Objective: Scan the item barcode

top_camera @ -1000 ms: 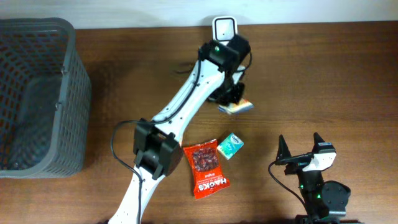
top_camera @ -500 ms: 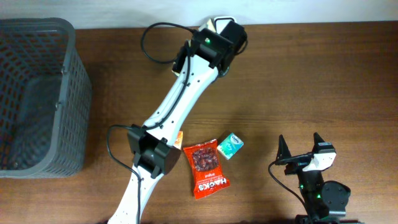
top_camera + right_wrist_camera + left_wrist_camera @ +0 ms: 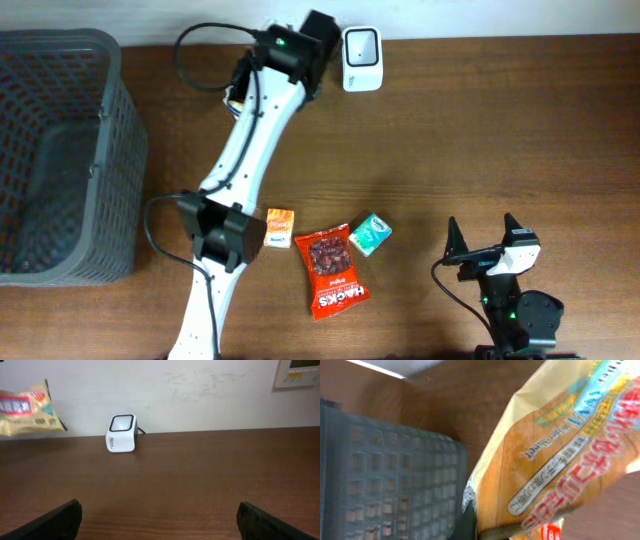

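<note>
The left jaws pinched a snack packet (image 3: 560,450), seemingly by its lower edge, and held it in the air. The white scanner (image 3: 360,45) stood off to the right of those jaws at the back of the bench (image 3: 500,120). To scan well, the packet probably needed turning so that its barcode faced the scanner's window squarely, held flat and steady. The blurred wrist view did not show where the barcode sat. The packet was glossy, crinkly yellow film with red and blue print, limp enough to fold or glare. The scanner was a small rounded plastic block. A grey plastic mesh basket (image 3: 380,475) stood beyond the left jaws. The right jaws were spread wide and empty.
</note>
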`<state>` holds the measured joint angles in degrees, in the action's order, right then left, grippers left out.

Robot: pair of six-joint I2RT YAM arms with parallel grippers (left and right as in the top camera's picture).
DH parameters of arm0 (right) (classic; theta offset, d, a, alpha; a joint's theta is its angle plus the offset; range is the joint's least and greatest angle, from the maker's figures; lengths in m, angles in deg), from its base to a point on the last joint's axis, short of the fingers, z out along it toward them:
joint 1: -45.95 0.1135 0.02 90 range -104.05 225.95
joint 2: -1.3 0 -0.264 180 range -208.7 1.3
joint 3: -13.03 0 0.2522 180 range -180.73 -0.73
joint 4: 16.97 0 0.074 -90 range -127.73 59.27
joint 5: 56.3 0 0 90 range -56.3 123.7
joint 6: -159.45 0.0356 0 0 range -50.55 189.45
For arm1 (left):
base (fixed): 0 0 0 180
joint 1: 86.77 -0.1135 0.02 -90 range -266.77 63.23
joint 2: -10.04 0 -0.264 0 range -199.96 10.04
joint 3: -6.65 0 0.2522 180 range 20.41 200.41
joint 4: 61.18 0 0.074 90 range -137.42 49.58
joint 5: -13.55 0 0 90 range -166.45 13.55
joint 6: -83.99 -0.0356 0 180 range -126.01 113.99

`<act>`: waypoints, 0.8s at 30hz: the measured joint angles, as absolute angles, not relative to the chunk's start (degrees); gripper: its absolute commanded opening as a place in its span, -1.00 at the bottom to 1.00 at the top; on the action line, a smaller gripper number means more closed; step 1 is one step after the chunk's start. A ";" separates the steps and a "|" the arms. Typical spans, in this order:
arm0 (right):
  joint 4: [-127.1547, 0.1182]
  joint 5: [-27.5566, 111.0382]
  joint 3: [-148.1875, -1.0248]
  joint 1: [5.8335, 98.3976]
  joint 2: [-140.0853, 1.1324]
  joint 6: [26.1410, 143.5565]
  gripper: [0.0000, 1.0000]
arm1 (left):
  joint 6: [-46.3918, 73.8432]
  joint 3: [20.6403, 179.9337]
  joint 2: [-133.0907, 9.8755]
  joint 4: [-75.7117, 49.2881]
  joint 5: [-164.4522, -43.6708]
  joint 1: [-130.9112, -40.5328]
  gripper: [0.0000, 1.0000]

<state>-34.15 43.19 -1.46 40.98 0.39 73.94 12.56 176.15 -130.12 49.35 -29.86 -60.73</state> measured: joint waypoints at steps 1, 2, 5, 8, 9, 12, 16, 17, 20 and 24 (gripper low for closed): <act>-34.18 43.19 -1.46 40.98 0.39 73.92 0.97 | 12.62 176.17 -130.12 49.27 -33.31 -60.93 -0.81; -34.15 43.19 -1.46 40.98 0.39 73.92 0.97 | 12.69 176.15 -130.12 49.24 -38.58 -60.68 -0.81; -34.18 43.19 -1.46 40.98 0.39 73.90 0.97 | 12.97 176.15 -130.12 49.24 -53.33 -58.41 -0.79; -34.18 43.19 -1.46 40.98 0.39 73.94 0.97 | 13.12 176.15 -130.12 49.22 -62.62 -55.13 -0.78; -34.15 43.19 -1.46 40.98 0.39 73.92 0.97 | 13.10 176.15 -130.12 49.22 -64.35 -54.28 -0.74; -34.15 43.19 -1.46 40.98 0.39 73.92 0.97 | 13.34 176.15 -130.12 49.22 -66.77 -51.90 -0.14; -34.15 43.19 -1.46 40.98 0.39 73.94 0.97 | 13.50 176.15 -130.12 49.20 -65.20 -54.81 0.94; -34.18 43.19 -1.46 40.98 0.39 73.92 0.97 | 13.74 176.17 -130.12 48.72 -65.09 -58.39 0.93; -34.15 43.19 -1.46 40.98 0.39 73.94 0.97 | 13.78 176.15 -130.12 47.26 -65.81 -66.94 0.90; -34.18 43.19 -1.46 40.98 0.39 73.92 0.98 | 13.74 176.33 -132.11 46.21 -66.88 -72.12 0.90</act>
